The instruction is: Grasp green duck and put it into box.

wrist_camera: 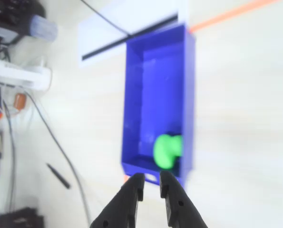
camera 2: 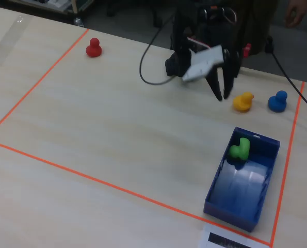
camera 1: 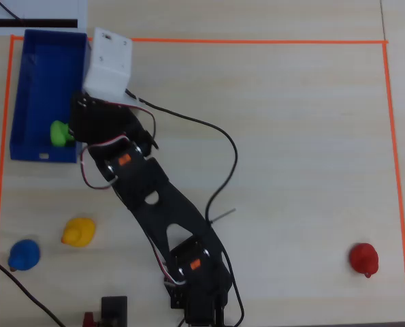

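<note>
The green duck (camera 1: 59, 133) lies inside the blue box (camera 1: 45, 82), near the short end with the white label. It shows in the wrist view (wrist_camera: 167, 149) and the fixed view (camera 2: 241, 148) too. My gripper (wrist_camera: 151, 178) is empty, its jaws a narrow gap apart, and hangs just outside that short end of the box (wrist_camera: 155, 95). In the fixed view the gripper (camera 2: 221, 94) points down above the table, behind the box (camera 2: 241, 191) and clear of the duck. In the overhead view the arm's wrist covers the fingertips.
A yellow duck (camera 1: 78, 231) and a blue duck (camera 1: 24, 255) stand on the table near the arm's base; a red duck (camera 1: 363, 259) stands far right. Orange tape (camera 1: 256, 41) frames the work area. Cables and a pen (wrist_camera: 58, 174) lie left of the box.
</note>
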### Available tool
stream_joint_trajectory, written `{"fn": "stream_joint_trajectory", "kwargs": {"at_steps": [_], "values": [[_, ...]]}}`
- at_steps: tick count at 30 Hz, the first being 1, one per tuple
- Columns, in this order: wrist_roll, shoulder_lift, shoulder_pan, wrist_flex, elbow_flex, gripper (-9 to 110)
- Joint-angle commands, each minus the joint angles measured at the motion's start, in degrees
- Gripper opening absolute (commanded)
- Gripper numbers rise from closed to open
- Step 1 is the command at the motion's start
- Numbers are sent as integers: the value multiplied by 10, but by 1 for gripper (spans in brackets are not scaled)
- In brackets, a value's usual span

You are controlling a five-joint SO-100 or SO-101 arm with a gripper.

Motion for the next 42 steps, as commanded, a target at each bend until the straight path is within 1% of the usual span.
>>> {"fn": "stream_joint_trajectory", "kwargs": {"at_steps": [1,5,7,14,16,25,31,36,42], "values": [[-124,206,34,15,96,0],[-232,346,91,13,236,0],[-269,422,123,9,323,0],[-319,694,210,-21,626,0],[-319,757,219,-13,679,0],[-279,787,236,25,786,0],[-325,787,236,103,905,0],[-336,787,244,196,909,0],[-332,787,252,203,909,3]]}}
